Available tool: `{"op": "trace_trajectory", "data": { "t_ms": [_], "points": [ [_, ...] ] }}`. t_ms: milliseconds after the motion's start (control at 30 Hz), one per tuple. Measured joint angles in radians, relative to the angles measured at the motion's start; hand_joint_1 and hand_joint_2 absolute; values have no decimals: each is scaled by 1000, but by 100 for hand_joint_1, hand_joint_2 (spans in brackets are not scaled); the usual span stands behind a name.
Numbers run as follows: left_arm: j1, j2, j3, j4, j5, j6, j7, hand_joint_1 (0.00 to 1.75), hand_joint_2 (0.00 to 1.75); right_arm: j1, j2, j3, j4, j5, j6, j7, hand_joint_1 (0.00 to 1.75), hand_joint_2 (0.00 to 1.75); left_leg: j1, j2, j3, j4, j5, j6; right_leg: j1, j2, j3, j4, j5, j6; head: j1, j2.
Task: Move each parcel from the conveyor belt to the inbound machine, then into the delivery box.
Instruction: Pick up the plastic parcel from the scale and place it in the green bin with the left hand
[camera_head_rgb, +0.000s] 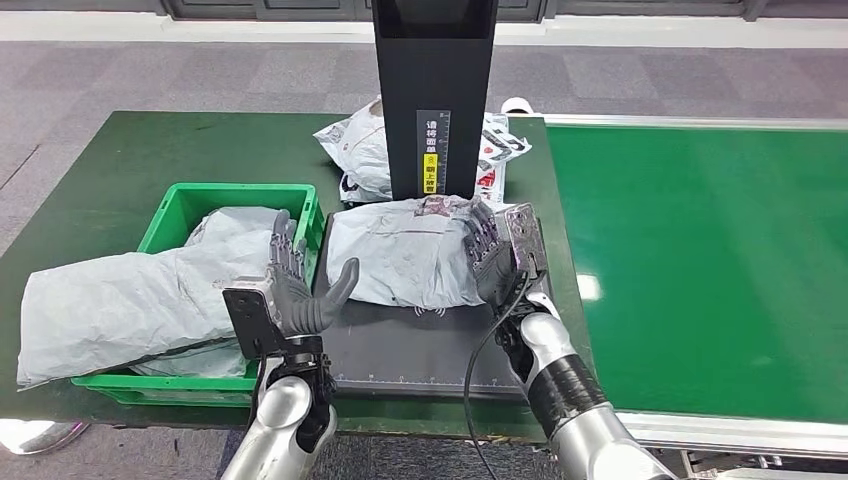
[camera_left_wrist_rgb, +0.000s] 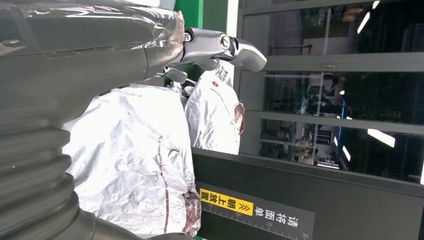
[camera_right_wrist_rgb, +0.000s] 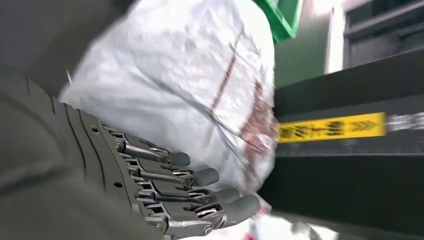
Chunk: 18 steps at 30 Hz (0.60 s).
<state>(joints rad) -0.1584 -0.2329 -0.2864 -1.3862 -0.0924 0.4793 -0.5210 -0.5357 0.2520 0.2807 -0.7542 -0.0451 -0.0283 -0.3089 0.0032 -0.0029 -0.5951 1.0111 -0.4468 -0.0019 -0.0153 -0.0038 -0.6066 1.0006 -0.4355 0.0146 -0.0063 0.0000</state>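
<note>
A crumpled grey parcel (camera_head_rgb: 405, 250) lies on the black platform (camera_head_rgb: 400, 355) of the inbound machine, at the foot of its black column (camera_head_rgb: 433, 80). My left hand (camera_head_rgb: 300, 290) stands just off the parcel's left edge, fingers up and thumb spread, holding nothing. My right hand (camera_head_rgb: 500, 250) is at the parcel's right edge, its fingers lying straight against the wrapping. The left wrist view has the parcel (camera_left_wrist_rgb: 130, 165) close beyond the left hand (camera_left_wrist_rgb: 90, 55). In the blurred right wrist view the right hand's fingers (camera_right_wrist_rgb: 200, 195) stretch out beside the parcel (camera_right_wrist_rgb: 175, 85).
A green delivery box (camera_head_rgb: 240, 190) stands left of the platform, holding grey parcels; a long one (camera_head_rgb: 120, 300) hangs over its left rim. More white parcels (camera_head_rgb: 360, 150) lie behind the column. The green conveyor belt (camera_head_rgb: 700, 260) runs along the right.
</note>
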Motion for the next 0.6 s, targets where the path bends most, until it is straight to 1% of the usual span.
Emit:
{"op": "trace_trajectory", "data": {
  "t_ms": [67,133,233,367,600],
  "points": [
    [9,3,2,-9,-22,1,10,0,175,99,-30,6,-189,59,-9,17,0,175,0,-3,0,0,-1,0,0,-3,1,0,-1,-1,0,0],
    [17,7,6,-19,-40,-10,19,0,175,209,-57,11,-405,69,22,66,0,175,0,-4,-1,0,-2,-1,0,-4,1,0,-2,-1,0,0],
    [16,9,9,-24,-54,-20,27,0,175,309,-78,21,-607,66,44,80,0,175,0,-2,-1,0,-4,-2,0,-3,0,0,-3,-1,0,0],
    [16,8,9,-25,-56,-21,29,0,175,358,-92,25,-727,64,47,69,0,175,0,-2,0,0,-4,-2,0,-2,0,0,-4,-1,0,0],
    [16,8,9,-26,-56,-22,29,0,175,385,-103,27,-801,63,47,62,0,175,0,-2,0,0,-3,-2,0,-2,1,0,-3,-2,0,0]
  ]
}}
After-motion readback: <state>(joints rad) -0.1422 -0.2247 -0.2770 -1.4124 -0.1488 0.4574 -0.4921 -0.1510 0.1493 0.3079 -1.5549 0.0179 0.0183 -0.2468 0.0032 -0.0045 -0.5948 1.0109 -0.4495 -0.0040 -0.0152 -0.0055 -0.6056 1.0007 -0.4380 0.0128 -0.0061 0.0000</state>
